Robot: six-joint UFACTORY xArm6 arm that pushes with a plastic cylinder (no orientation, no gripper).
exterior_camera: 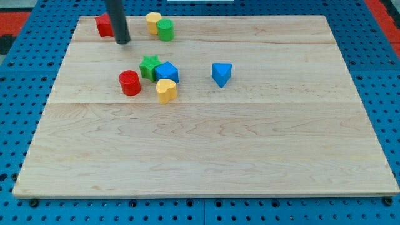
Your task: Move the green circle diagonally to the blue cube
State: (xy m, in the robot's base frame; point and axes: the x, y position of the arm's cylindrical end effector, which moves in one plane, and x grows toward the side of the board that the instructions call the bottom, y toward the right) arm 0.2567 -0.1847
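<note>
The green circle [165, 29] is a short green cylinder near the view's top, touching a yellow block [153, 22] on its left. The blue cube [167, 72] sits lower, mid-left, with a green star [149, 65] against its left side and a yellow heart-shaped block [166, 90] just below it. My tip [123, 42] rests on the board to the left of the green circle, about a block's width from it, and above the green star. The rod partly hides a red block [104, 25] at the top left.
A red cylinder [130, 82] stands left of the blue cube. A blue triangular block [221, 73] lies alone to the cube's right. The wooden board [250, 156] lies on a blue perforated table, its top edge close behind the green circle.
</note>
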